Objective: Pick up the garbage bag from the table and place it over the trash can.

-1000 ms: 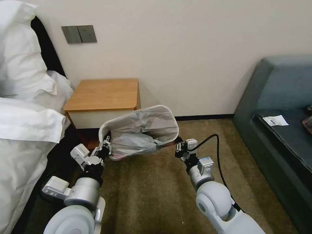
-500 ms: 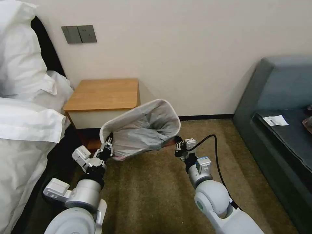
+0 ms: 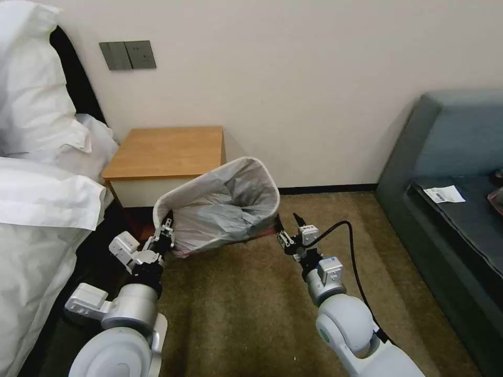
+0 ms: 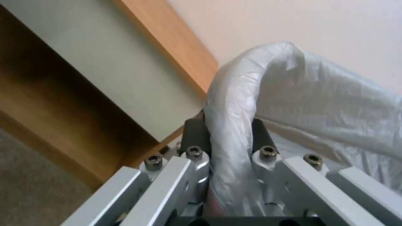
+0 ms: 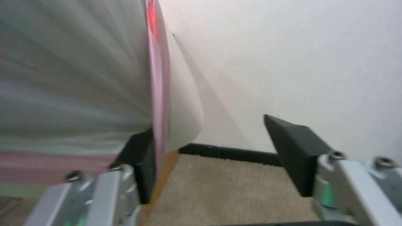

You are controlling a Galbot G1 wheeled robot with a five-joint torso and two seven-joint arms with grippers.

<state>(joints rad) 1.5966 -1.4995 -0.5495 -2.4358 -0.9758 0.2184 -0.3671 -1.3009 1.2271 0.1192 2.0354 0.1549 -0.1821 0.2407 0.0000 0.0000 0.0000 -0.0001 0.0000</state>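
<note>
The grey garbage bag (image 3: 225, 207) is stretched over the trash can, which tilts with its mouth toward me in the air beside the table (image 3: 167, 152). The can is covered, except for a strip of light green wall (image 5: 25, 190) below the bag's pink band (image 5: 157, 78). My left gripper (image 3: 167, 226) is shut on the bag-wrapped rim at the can's left corner; in the left wrist view the pads (image 4: 194, 133) pinch the plastic (image 4: 234, 103). At the can's right side my right gripper (image 3: 289, 226) is open. One finger (image 5: 140, 157) rests against the pink band and the other stands free.
A bed with white pillows and duvet (image 3: 42, 199) lies close on the left. A dark teal sofa (image 3: 450, 173) holding a paper slip (image 3: 444, 194) stands on the right. The wall with grey switch plates (image 3: 127, 55) is behind. Brown carpet (image 3: 246, 303) lies open in front.
My right gripper has opened and let go of the bag's rim. The can, held by the left gripper, has shifted left and turned its mouth more upward.
</note>
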